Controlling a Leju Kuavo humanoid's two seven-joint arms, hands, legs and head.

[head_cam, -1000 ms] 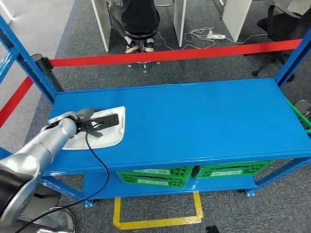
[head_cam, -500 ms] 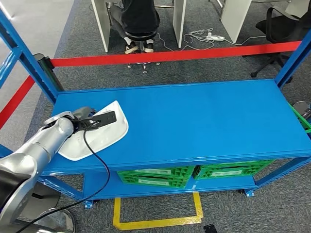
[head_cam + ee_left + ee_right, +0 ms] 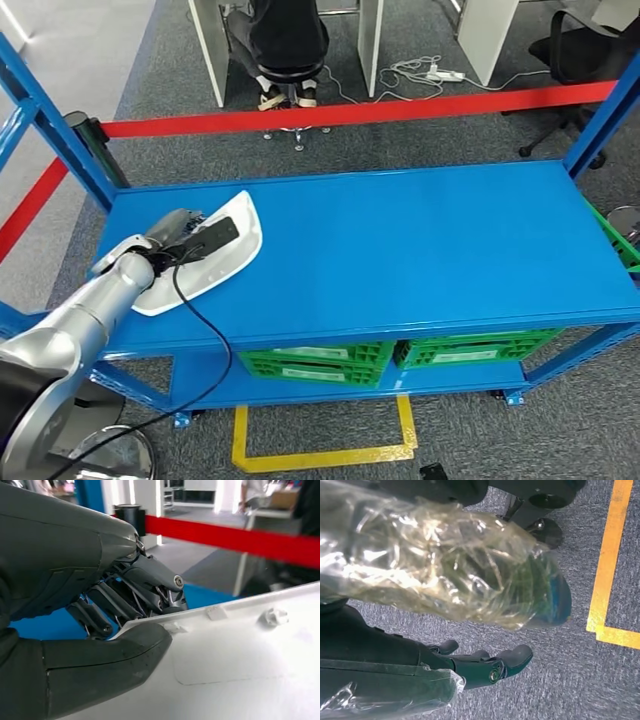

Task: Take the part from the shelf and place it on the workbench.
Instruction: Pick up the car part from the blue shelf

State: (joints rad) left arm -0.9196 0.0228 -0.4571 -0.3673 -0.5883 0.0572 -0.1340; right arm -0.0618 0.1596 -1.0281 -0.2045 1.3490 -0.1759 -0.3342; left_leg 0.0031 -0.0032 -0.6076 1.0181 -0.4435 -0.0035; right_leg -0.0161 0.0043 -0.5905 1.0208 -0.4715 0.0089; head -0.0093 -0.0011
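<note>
One hand, the left, pinched the white part's edge on the shelf, fingers closed around it; next came lifting it clear.

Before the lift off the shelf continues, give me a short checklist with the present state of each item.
1. Left hand grips the flat white plastic part: ok; in the left wrist view the thumb lies on top and the fingers curl under the edge.
2. Part free of the blue metal shelf: cannot tell; the far end looks tilted up, the near end may rest on it.
3. Black cable clear of the part: not ok; it drapes across its near edge.
4. Right hand free: ok; it hangs over the grey carpet, holding nothing.
5. Shelf beside the part unobstructed: ok.
</note>
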